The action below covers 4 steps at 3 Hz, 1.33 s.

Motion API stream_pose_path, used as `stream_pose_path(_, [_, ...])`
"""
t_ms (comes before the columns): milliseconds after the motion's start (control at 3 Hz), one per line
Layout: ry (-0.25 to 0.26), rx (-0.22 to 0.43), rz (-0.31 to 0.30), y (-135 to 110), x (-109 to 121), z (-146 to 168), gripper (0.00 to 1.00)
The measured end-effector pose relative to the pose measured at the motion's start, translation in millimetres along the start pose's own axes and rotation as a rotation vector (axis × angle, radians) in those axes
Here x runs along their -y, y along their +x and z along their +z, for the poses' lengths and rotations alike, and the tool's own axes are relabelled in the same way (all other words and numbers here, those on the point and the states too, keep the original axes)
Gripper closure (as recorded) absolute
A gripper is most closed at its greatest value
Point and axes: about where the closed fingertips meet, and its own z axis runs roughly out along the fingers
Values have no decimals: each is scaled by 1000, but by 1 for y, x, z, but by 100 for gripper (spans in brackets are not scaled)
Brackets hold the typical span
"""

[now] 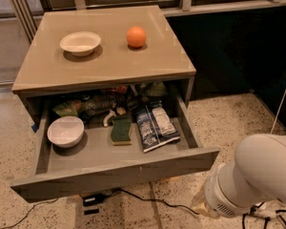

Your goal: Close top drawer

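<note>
The top drawer (114, 173) of the grey cabinet is pulled far out, and its flat handleless front faces me at the lower left. Inside lie a white bowl (65, 131), a green sponge (120, 130), two snack packets (155, 126) and several items at the back. My gripper is in view. Its fingers and a thick white arm segment (257, 180) show at the lower right, just right of and below the drawer front's right end.
On the cabinet top (105, 66) stand a shallow white bowl (80, 43) and an orange (136, 36). Black cables (133, 197) run over the speckled floor under the drawer. A dark wall panel (229, 46) stands to the right.
</note>
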Motion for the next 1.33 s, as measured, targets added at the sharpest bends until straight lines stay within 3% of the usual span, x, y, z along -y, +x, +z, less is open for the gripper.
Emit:
stream_pose_path(667, [24,95,-18,-28,7,49,100])
stream_pose_path(1333, [13,105,-89,-54,22,78,100])
